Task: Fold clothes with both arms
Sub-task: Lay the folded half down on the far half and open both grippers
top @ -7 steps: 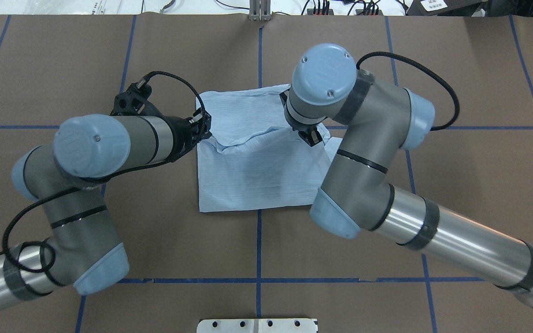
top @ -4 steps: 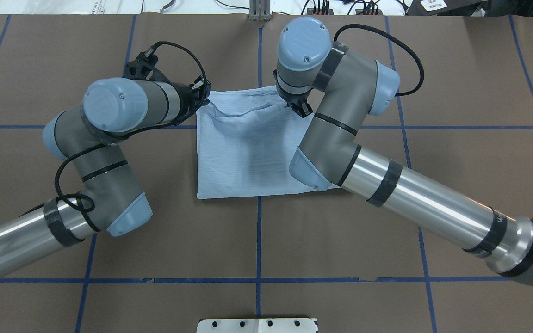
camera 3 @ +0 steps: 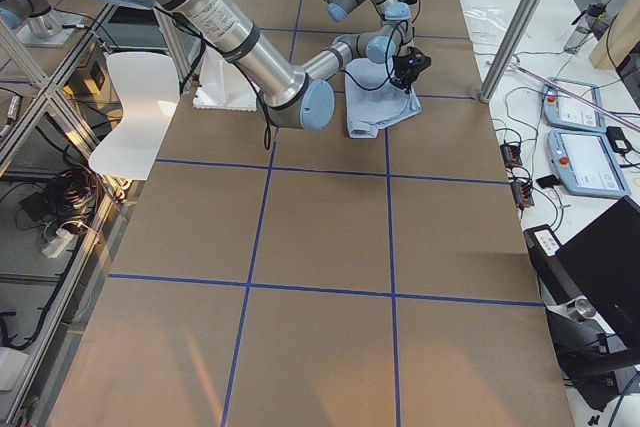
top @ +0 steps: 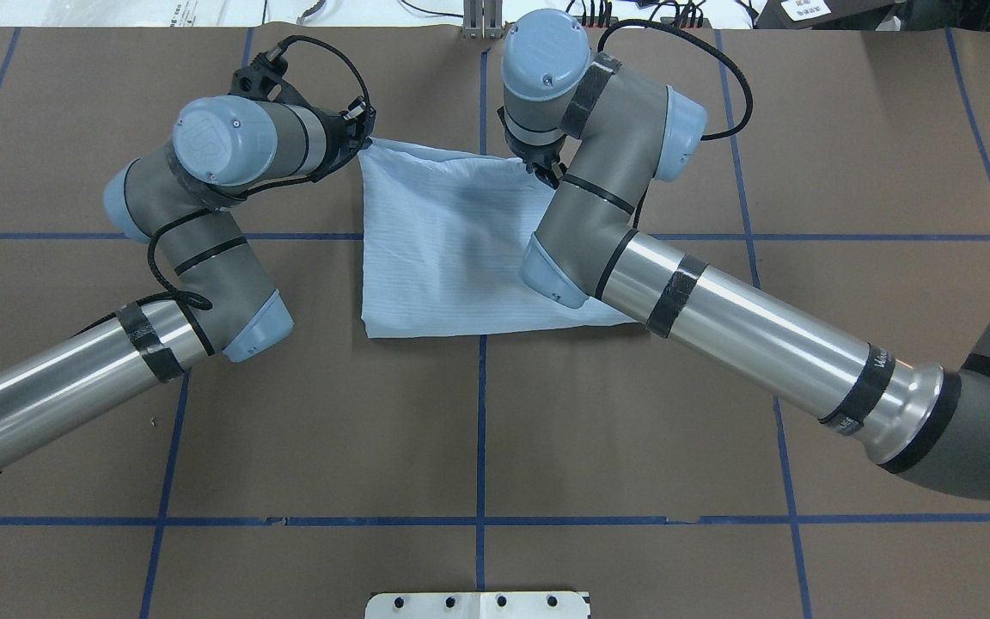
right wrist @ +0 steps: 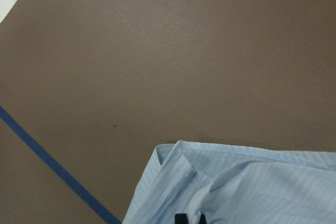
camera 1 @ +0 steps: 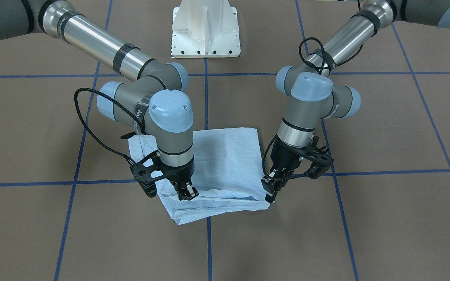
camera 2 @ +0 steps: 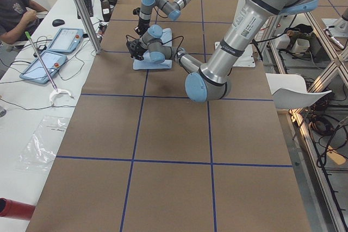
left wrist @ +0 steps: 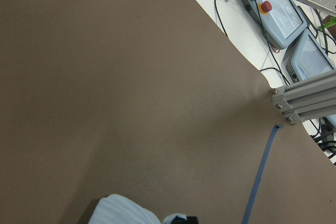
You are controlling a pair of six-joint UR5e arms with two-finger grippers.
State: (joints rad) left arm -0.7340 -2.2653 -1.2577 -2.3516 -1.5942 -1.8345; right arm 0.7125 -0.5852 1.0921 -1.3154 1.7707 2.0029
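– Blue shirt [top: 443,249]: where does it lie?
– Folded on the bench [top: 718,387], extending robot-ward from both tools. Left tool [top: 366,137] and right tool [top: 546,172] each pinch its far edge, which runs crosswise between them.

**Thin cloth, bright metal, dull paper**

The shirt [top: 443,249] is thin, soft, matt cloth, finely striped and lightly creased. The tabletop [top: 632,413] has a dull brown, paper-like cover crossed by smooth blue tape lines [top: 480,430]. The right arm [top: 761,335] and left arm [top: 57,395] have shiny silver metal tubes, matt grey housings and smooth pale blue caps [top: 544,43] that look like plastic.
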